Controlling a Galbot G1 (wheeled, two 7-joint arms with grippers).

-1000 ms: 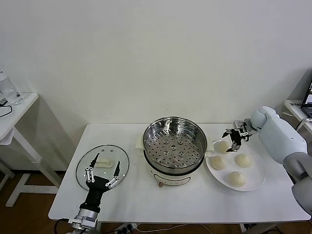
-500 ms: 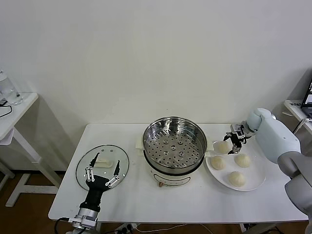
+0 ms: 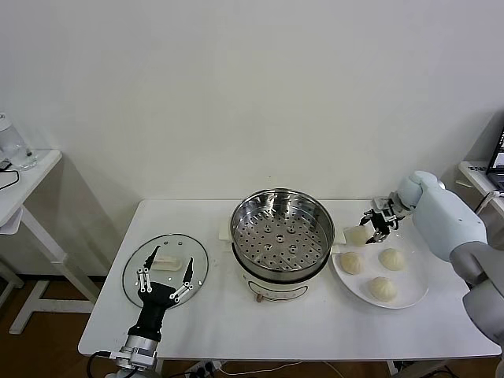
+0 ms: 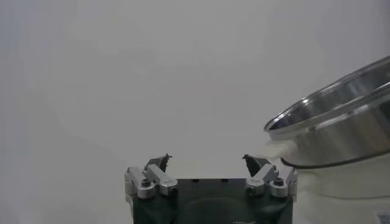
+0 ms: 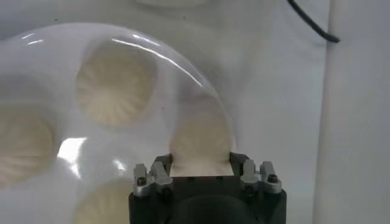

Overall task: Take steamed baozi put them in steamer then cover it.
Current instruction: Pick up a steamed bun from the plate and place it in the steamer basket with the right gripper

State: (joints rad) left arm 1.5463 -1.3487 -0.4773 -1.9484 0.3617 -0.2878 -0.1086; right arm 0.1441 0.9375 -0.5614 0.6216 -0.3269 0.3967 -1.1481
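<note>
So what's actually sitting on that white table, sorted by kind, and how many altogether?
Steamed buns: 4
White plate: 1
Steel steamer pot: 1
Glass lid: 1
Total: 7

Right arm: smooth pale blue-white shell, grey lower segment. Left gripper: black body, silver linkage fingers, screw heads; ribbed silver wrist collar below.

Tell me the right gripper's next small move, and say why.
Probably lift straight up. The right gripper is shut on a baozi at the plate edge, and the steamer tray beside it holds no buns.
</note>
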